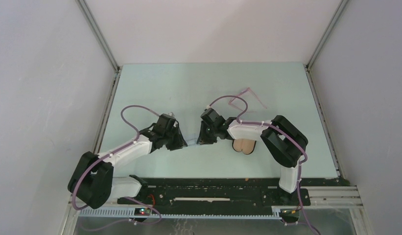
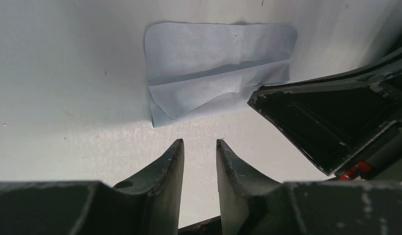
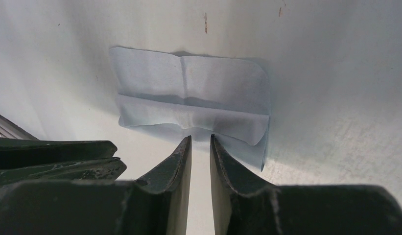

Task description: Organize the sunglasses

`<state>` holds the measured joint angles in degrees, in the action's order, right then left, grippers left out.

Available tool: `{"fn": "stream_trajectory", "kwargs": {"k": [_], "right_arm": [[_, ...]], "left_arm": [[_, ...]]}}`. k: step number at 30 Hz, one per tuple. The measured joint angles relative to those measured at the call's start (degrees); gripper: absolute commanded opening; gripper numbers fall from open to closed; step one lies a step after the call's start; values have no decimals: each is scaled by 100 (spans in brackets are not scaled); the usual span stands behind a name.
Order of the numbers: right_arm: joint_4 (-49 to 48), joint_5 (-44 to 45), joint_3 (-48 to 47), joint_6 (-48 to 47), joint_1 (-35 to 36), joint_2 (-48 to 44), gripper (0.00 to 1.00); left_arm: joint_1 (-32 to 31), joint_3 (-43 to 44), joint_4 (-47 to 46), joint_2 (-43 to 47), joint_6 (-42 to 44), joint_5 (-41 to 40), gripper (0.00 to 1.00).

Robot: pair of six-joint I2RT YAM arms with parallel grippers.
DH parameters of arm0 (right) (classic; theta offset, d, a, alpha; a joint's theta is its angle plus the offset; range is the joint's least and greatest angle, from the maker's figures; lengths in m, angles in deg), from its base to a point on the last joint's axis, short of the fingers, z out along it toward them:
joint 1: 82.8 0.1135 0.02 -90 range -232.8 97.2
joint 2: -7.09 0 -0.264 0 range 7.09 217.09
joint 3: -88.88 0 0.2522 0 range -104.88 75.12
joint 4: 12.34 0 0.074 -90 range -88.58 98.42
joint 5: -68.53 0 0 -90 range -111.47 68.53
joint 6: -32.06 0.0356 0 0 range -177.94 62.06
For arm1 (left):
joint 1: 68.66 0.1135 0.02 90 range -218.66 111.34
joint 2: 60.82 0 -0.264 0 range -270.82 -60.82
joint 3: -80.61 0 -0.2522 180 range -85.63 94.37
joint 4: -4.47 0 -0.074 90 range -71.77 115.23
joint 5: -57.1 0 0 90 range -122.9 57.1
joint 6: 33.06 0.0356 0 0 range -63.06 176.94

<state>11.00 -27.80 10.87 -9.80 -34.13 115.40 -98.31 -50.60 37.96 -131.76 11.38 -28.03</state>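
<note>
Both hands are seen poised low over a light blue cloth (image 2: 218,63), a thin rectangular sheet lying flat on the pale green worktop (image 1: 154,88) with one long edge doubled over in a loose crease. The left hand (image 2: 200,156) is held narrow, with a slim gap between its dark fingers and nothing in it. The right hand (image 3: 201,147) is likewise held narrow and empty, its tips placed just at the near edge of the cloth. The step in hand is judged to be the folding or tidying of the cloth, not the handling of the glasses themselves. The sunglasses (image 1: 242,96), a small pair with a thin pink-purple translucent frame and pale see-through lenses, are seen lying on the far part of the worktop, well apart from both hands and outside any container. An oblong case with a tan lining (image 1: 244,145) is seen open beside the right forearm, by which it is partly hidden; nothing is stowed in the part of the lining that shows. For the next move, an edge or corner of the cloth would need to be pinched cleanly off the flat surface, which is judged awkward with so thin a sheet. The sunglasses would then have to be fetched from the far side and laid in the case.
</note>
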Motion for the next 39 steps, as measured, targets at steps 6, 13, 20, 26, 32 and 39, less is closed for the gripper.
{"fn": "stream_trajectory", "kwargs": {"k": [6, 13, 20, 26, 32, 39], "right_arm": [[2, 22, 0, -2, -20, 0, 28], [46, 81, 0, -4, -20, 0, 27], [94, 133, 0, -7, -20, 0, 27], [111, 138, 0, -7, -20, 0, 27], [120, 138, 0, -4, -20, 0, 26], [125, 138, 0, -4, -20, 0, 26]], "left_arm": [[0, 11, -55, -295, 2, 11, 34], [7, 70, -105, -479, 7, 2, 33], [46, 293, -153, -745, 46, -13, 33], [111, 535, -120, -957, 127, -17, 33], [146, 688, 15, -1021, 280, -13, 33], [146, 710, 175, -994, 313, 31, 33]]}}
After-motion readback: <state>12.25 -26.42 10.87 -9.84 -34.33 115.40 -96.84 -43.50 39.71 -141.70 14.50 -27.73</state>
